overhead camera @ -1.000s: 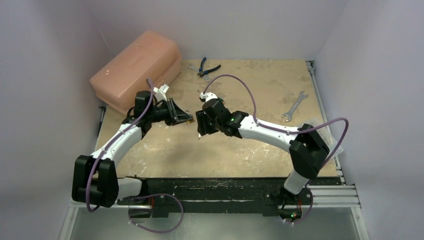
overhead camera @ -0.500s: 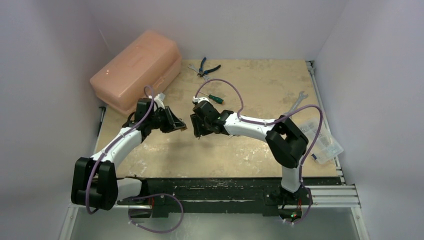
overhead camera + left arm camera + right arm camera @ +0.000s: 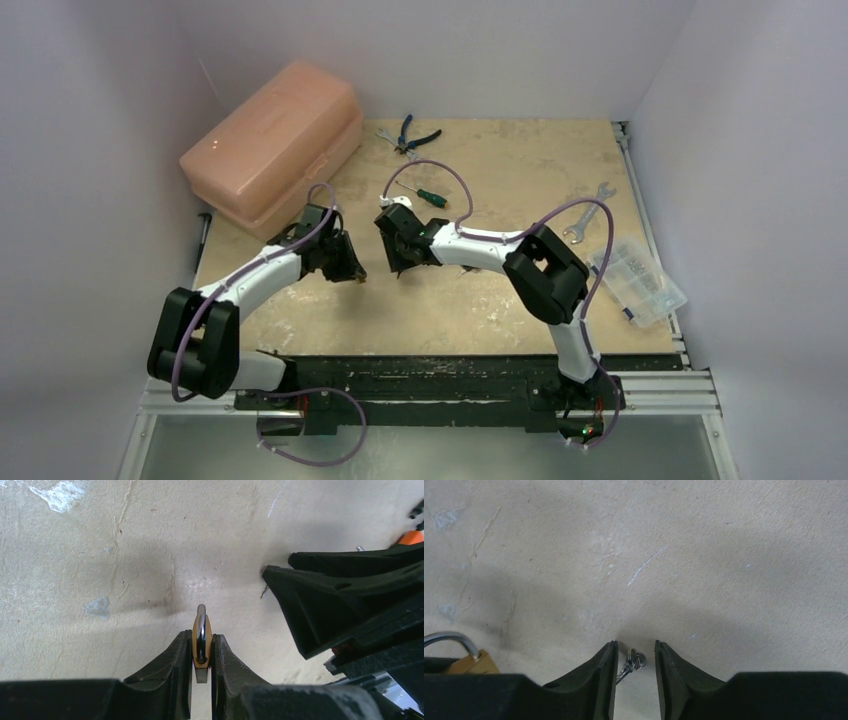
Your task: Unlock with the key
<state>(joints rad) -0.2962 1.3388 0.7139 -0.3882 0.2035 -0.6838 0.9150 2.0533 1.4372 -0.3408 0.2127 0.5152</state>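
Worn beige bench (image 3: 500,300), left of centre | left claw (image 3: 201,652) pinches brass padlock (image 3: 201,635), shackle pointing back toward its wrist | right claw (image 3: 635,650) just beside, rightward; jaws part-spread around key ring (image 3: 636,659), grip unclear | keyway hidden.

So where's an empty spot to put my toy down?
Bare table lies between the pliers and the wrench, and along the near edge, in front of the left claw and right claw. It's crowded mid-table, where both claws sit close beside the screwdriver.
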